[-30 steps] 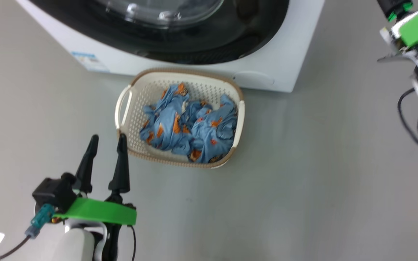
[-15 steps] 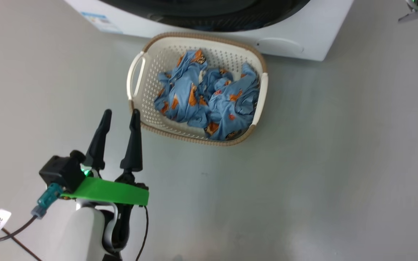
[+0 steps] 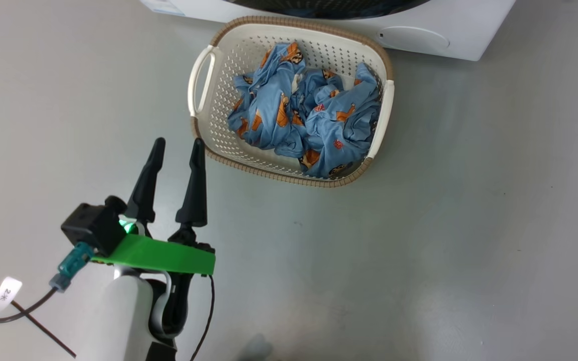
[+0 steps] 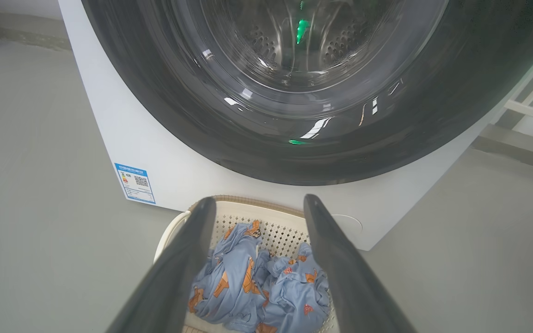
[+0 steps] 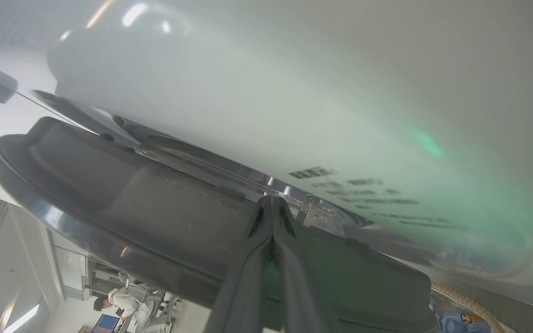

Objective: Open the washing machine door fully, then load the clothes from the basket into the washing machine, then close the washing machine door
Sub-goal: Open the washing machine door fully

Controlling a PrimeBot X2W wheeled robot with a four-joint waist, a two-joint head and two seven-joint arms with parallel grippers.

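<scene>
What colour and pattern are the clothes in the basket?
The clothes are light blue with small orange and red figures; head view shows it best.

Soft, even light; the basket [image 3: 221, 133] casts only a faint shadow on the grey floor [image 3: 419, 225]. White glare streaks and a green glint cross the washing machine door [image 4: 294, 157]. In the right wrist view the washing machine [image 5: 294, 92] is blurred and tinged green.

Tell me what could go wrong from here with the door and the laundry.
1. The right pincer, shut, has its tips at the edge of the washing machine door; they could slip off the rim.
2. The open left pincer hovers beside the basket and may knock it.
3. The clothes lie bunched together; part may drop on lifting.
</scene>
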